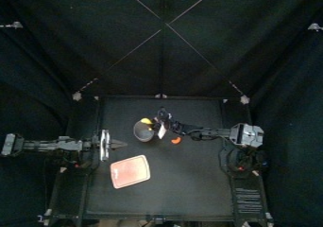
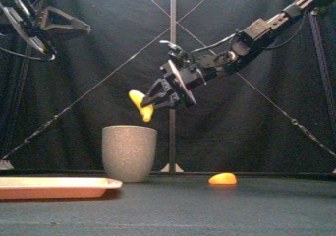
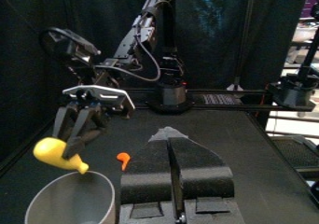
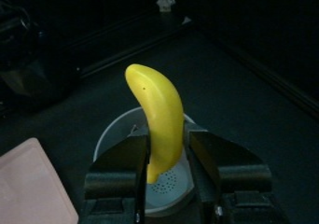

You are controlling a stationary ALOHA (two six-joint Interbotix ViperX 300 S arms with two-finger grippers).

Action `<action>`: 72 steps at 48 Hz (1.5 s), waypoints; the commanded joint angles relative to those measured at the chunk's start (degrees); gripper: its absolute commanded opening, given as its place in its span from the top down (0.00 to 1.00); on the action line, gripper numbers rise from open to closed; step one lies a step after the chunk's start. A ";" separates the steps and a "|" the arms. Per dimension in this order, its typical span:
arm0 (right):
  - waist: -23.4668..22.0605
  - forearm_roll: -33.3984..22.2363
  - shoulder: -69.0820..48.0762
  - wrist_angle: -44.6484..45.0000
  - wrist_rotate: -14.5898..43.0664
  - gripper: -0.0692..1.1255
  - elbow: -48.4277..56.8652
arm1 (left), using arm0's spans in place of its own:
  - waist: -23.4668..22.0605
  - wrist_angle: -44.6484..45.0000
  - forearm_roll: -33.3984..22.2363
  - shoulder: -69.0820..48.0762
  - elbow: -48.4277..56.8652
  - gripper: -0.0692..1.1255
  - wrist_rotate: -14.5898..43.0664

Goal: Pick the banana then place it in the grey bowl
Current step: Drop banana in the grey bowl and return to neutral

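A yellow banana (image 2: 140, 104) hangs in the air just above the rim of the tall grey speckled cup (image 2: 129, 153). My right gripper (image 2: 160, 94) is shut on it, and the arm reaches in from the right past the table's middle. In the right wrist view the banana (image 4: 156, 116) stands upright between the jaws, with the cup's opening (image 4: 115, 134) directly beneath. From above, the cup (image 1: 144, 129) sits at the table's back centre. My left gripper (image 3: 174, 176) rests shut at the left side, away from the cup (image 3: 73, 200).
A flat pink tray (image 1: 131, 172) lies in front of the cup, left of centre. A small orange toy (image 2: 223, 179) lies on the table to the right of the cup, below the right arm.
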 commanded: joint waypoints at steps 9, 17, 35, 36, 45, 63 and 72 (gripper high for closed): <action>-0.09 0.18 -0.09 -0.88 -0.09 0.28 -1.32 | 1.32 -0.53 0.53 0.26 -0.26 0.94 0.09; 0.00 -0.18 -1.49 -1.32 -0.09 0.27 0.00 | 1.41 -0.44 0.53 0.26 -0.26 0.94 0.09; 3.87 -0.26 -14.50 -6.94 -0.18 0.27 14.06 | 1.41 -0.53 0.53 0.18 0.18 0.94 0.09; 4.48 -0.26 -15.64 -7.56 -0.18 0.27 15.12 | 1.41 -0.53 0.53 0.18 0.18 0.94 0.09; 8.61 -0.26 -25.49 -11.78 -0.18 0.27 24.96 | 1.67 -0.44 0.62 0.18 0.62 0.94 0.18; 12.83 -1.58 -35.16 -15.82 -0.44 0.27 32.87 | 1.76 -0.44 1.05 0.18 0.88 0.94 0.18; 13.10 -3.34 -35.33 -15.73 -0.35 0.27 32.87 | 1.85 -0.44 0.97 0.09 0.88 0.94 0.18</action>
